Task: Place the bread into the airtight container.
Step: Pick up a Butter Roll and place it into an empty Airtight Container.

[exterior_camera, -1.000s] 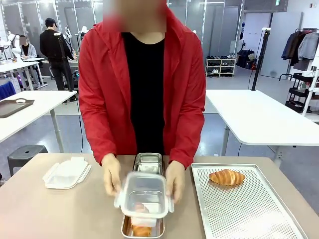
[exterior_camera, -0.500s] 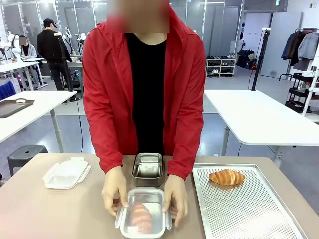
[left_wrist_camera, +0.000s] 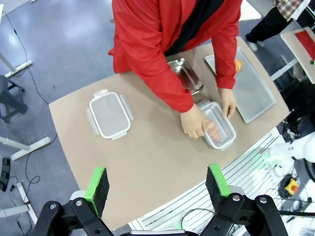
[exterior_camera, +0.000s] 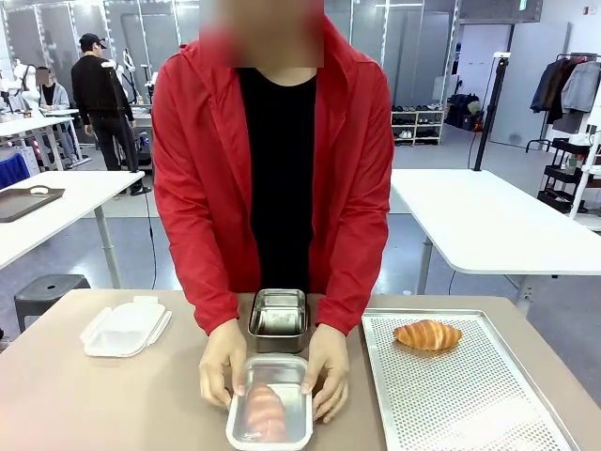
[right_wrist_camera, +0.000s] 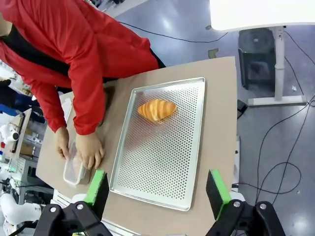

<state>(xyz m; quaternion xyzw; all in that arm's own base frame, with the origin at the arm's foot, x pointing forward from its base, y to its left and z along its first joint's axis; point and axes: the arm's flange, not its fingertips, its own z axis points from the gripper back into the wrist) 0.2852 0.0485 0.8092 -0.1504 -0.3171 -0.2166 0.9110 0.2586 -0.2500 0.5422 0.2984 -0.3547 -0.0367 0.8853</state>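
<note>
Overhead, both claws are held high above the table (left_wrist_camera: 147,157). The left gripper (left_wrist_camera: 157,189) and right gripper (right_wrist_camera: 157,194) are spread wide, nothing gripped. At the table's near edge, mid-width, the airtight container (exterior_camera: 299,425) is lidded, and bread (exterior_camera: 266,412) is seen through its clear top. It is flanked by a person's hand (exterior_camera: 222,362) and other hand (exterior_camera: 327,366) — both touching it. A second bread (exterior_camera: 427,334) is noted on the perforated tray (exterior_camera: 451,395) along the table's right edge — far end.
</note>
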